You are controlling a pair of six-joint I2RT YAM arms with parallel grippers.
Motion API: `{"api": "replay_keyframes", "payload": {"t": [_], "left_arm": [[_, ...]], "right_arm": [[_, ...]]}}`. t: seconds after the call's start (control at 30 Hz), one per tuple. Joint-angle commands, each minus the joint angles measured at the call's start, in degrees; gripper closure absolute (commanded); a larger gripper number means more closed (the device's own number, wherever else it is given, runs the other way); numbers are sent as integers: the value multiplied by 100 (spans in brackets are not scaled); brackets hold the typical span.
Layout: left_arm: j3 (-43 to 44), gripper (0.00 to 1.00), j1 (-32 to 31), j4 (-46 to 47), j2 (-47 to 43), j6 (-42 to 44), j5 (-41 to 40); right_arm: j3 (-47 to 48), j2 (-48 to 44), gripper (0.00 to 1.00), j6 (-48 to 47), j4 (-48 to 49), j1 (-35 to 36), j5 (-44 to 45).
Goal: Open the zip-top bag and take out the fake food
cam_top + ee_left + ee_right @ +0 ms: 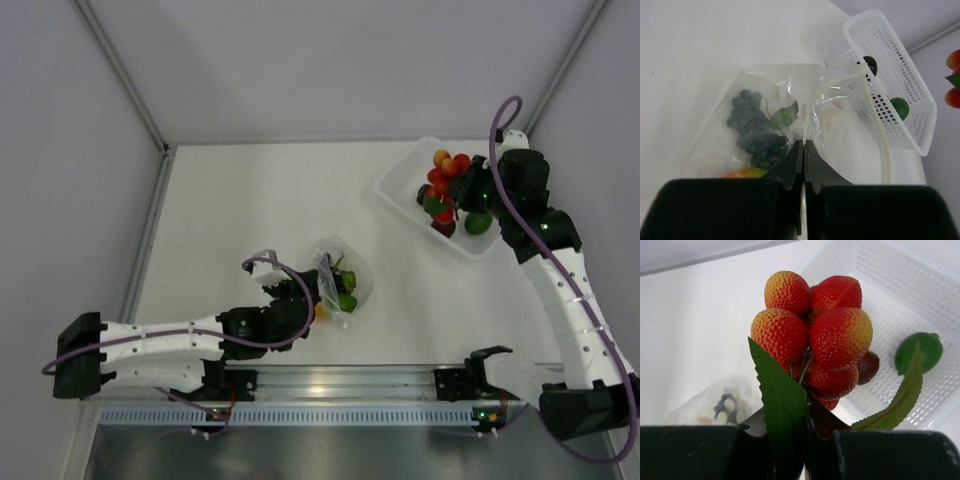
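In the overhead view the left gripper covers the near edge of the zip-top bag on the table, and the bag's contents are too small to sort out. The left wrist view shows the fingers pressed together on the bag's film, with a dark grape bunch and a half-hidden orange piece inside. Rightward, over the white basket, the right gripper pinches a red berry cluster by its stems. A green piece and a partly hidden maroon piece lie in the basket.
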Motion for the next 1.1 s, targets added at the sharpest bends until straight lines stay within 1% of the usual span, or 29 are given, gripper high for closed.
{"api": "replay_keyframes", "payload": {"t": [0.0, 0.03, 0.1, 0.13, 0.2, 0.23, 0.37, 0.47, 0.57, 0.6, 0.63, 0.67, 0.7, 0.77, 0.8, 0.9, 0.97, 1.0, 1.07], "left_arm": [[-49, 100, 36, -33, -327, 79, 141], [-32, 100, 53, -68, -354, 141, 246], [91, 100, 62, -182, -451, 265, 335], [109, 100, 62, -226, -469, 309, 440], [170, 100, 62, -227, -548, 414, 545], [197, 100, 71, -227, -548, 458, 624], [547, 100, 71, -393, -469, 897, 941], [680, 100, 71, -455, -442, 1117, 1108], [707, 100, 62, -455, -469, 1249, 1179], [724, 100, 71, -455, -469, 1276, 1205], [742, 100, 80, -455, -469, 1293, 1205], [751, 100, 80, -455, -478, 1328, 1214], [759, 100, 88, -455, -460, 1337, 1258], [821, 100, 97, -455, -399, 1407, 1310], [847, 100, 97, -455, -381, 1434, 1337], [979, 100, 106, -455, -241, 1531, 1451], [1075, 100, 106, -455, -144, 1548, 1530], [1102, 100, 106, -447, -118, 1557, 1548], [1155, 100, 97, -447, -74, 1566, 1566]], "right_arm": [[189, 432, 100, 180, 858, -420, 174], [233, 694, 100, 145, 921, -421, 193], [382, 976, 100, 75, 1062, -438, 648], [417, 1248, 100, 57, 1123, -456, 763], [427, 1486, 100, -31, 1334, -482, 1000], [409, 1714, 100, -66, 1570, -491, 1071], [523, 2322, 100, -355, 1887, -518, 1405], [567, 2857, 100, -522, 2151, -535, 1836], [707, 3209, 100, -681, 2127, -535, 1916], [830, 3428, 96, -707, 2056, -535, 1846], [909, 3526, 88, -716, 1969, -526, 1802], [988, 3614, 78, -716, 1863, -535, 1776], [1093, 3719, 60, -708, 1680, -535, 1714], [1121, 3711, 54, -708, 1573, -526, 1626], [1077, 3616, 48, -708, 1572, -535, 1539], [1129, 3396, 39, -673, 1423, -535, 1407], [1165, 3238, 41, -629, 1212, -526, 1240], [1095, 2984, 42, -594, 1151, -526, 961], [876, 2606, 45, -427, 1203, -491, 730]]}}
